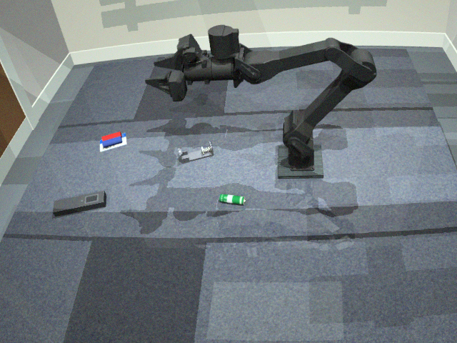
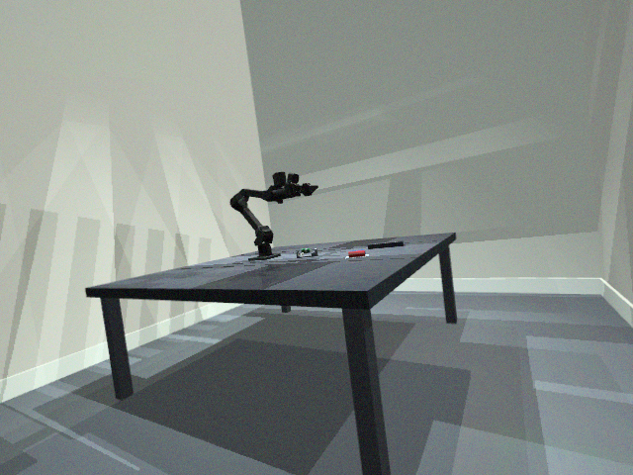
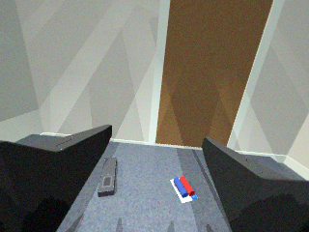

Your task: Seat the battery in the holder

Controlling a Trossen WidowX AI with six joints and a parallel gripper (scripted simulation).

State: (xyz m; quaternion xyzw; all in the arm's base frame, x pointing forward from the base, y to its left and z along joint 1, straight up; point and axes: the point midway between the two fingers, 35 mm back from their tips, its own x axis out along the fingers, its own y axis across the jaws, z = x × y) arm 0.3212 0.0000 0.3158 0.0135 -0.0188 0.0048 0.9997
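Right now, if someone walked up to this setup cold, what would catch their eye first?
Probably the black arm, stretched out high above the table with its gripper wide open and holding nothing. Next come the spots of colour on the grey surface: the green battery lying loose on its side, apart from the small holder with its spring, and a red and blue block off to one side.

A single robot arm, matte black all over, built from blocky, faceted links joined by rounded cylindrical joints. It rises from a flat, square, dark base plate. A stubby black cylinder sits atop the wrist. The gripper has two wedge-shaped jaws tapering to points. No markings or cables are visible.
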